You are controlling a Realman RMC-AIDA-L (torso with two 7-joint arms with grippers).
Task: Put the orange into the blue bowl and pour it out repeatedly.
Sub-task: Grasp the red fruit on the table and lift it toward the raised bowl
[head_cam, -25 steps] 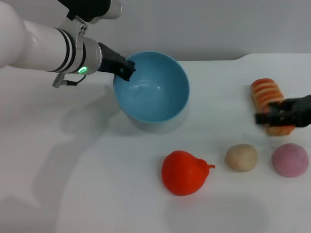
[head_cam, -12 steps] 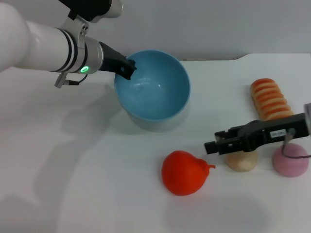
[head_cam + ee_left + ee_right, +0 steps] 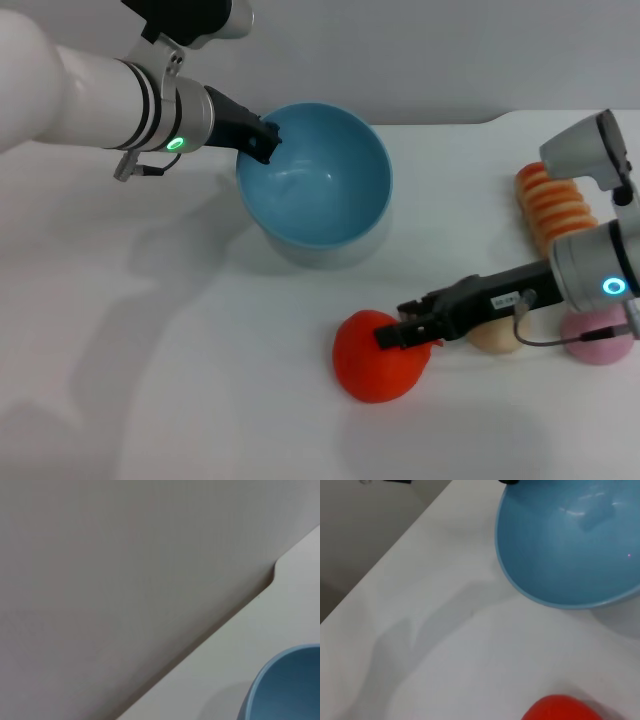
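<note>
The orange (image 3: 375,358) lies on the white table (image 3: 200,380) at the near edge of the scene, in front of the bowl and well apart from it. The right gripper (image 3: 393,336) reaches in from the right, low over the table, and its dark tip sits on the orange's upper right side, about where the stem end is. Whether its jaws are spread around the fruit or pressed together against it cannot be told: the tip is seen only as one dark block over the red. In the right wrist view only the top of the orange (image 3: 560,709) shows, at the picture's edge, with the bowl (image 3: 570,545) beyond it.

Just right of the orange, half hidden behind the right arm, is a beige ball (image 3: 497,335), and further right a pink ball (image 3: 598,340). Behind those lies a ridged loaf (image 3: 553,208), partly covered by the arm's grey joint.

Farther back, left of centre, the blue bowl (image 3: 314,186) is tipped with its opening facing toward the near side; it holds nothing. The left gripper (image 3: 262,140) is clamped on the bowl's far-left rim, one finger inside the wall. The left wrist view shows a slice of that rim (image 3: 285,690) over the table's far edge.
</note>
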